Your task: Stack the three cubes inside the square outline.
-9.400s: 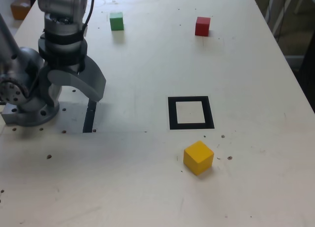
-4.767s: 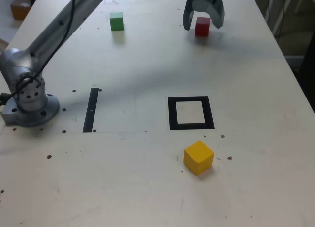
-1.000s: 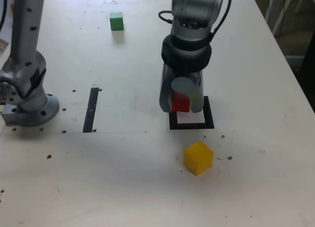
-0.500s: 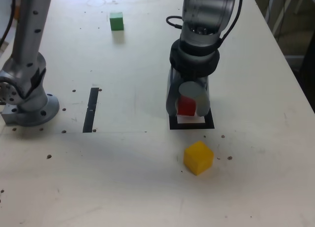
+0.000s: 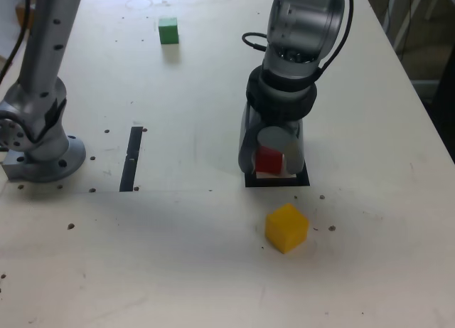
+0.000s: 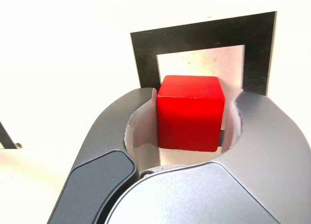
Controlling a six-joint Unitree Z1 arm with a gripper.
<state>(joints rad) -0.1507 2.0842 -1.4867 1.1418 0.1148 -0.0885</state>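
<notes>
Tool [image 6: 190,118] slightly open w/ red cube [image 6: 190,112] between jaws.

Matt red cube [image 6: 190,112], smooth grey end effector [image 6: 189,131], pale scuffed table [image 5: 178,257].

Robotics lab, arm base [image 5: 43,154] bolted to pale drilled tabletop [image 5: 178,257], taped black markers

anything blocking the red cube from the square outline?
Nothing visible. The red cube sits between the jaws of the gripper, already over the pale centre of the square outline. The yellow cube and green cube lie apart from the outline.
</notes>
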